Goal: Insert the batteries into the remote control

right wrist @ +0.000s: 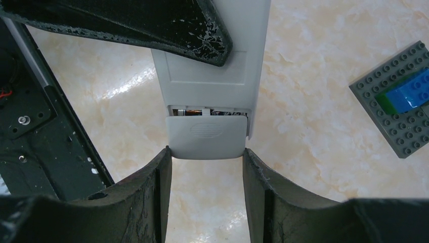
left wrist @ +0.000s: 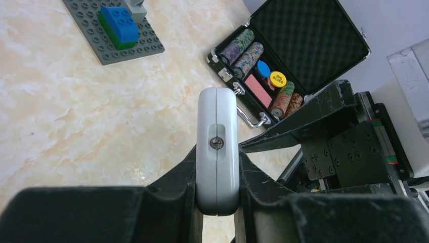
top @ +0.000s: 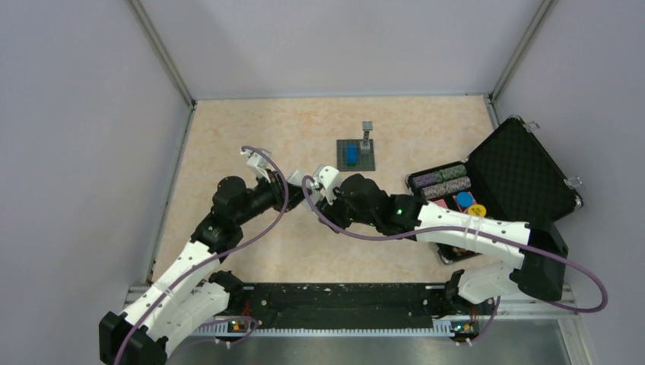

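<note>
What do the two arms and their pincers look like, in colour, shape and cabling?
Left arm and right arm: white shells, black joints, each with a looping purple cable. A small green light glows on the right arm. The pincer fingers are black, broad and tapering, scuffed with pale specks.

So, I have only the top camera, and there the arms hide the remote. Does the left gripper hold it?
Observer: Yes, the left gripper is shut on the remote control, pressing its broad faces.
Operator: Is the battery cover closed?
Observer: Not fully. The battery cover leaves a gap, and the batteries show inside.
Operator: And the right gripper?
Observer: The right gripper grips the cover's end, a fingertip on each side.
</note>
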`<action>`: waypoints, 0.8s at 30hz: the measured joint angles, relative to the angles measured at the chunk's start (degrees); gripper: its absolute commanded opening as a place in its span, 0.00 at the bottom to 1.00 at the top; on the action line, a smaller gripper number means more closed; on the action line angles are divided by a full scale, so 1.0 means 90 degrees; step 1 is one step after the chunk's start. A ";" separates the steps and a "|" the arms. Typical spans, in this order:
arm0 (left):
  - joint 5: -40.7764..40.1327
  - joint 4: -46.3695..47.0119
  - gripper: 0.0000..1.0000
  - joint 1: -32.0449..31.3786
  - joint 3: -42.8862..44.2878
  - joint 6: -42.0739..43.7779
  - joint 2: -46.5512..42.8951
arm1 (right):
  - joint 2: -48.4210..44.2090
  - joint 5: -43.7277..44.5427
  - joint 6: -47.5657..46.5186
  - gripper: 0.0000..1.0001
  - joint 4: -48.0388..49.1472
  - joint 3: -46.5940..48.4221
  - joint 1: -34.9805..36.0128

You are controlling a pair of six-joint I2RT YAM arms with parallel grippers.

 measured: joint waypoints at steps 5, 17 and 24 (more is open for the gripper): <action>0.0005 -0.0002 0.00 0.0000 0.0000 0.0049 -0.0015 | 0.0000 0.0022 0.0007 0.22 0.0000 0.0000 0.0010; 0.0029 -0.0002 0.00 0.0000 0.0000 0.0073 -0.0012 | 0.0000 0.0027 0.0005 0.22 0.0002 0.0000 0.0010; 0.0090 -0.0002 0.00 -0.0010 0.0000 0.0194 -0.0002 | 0.0000 0.0024 0.0005 0.22 -0.0002 0.0000 0.0010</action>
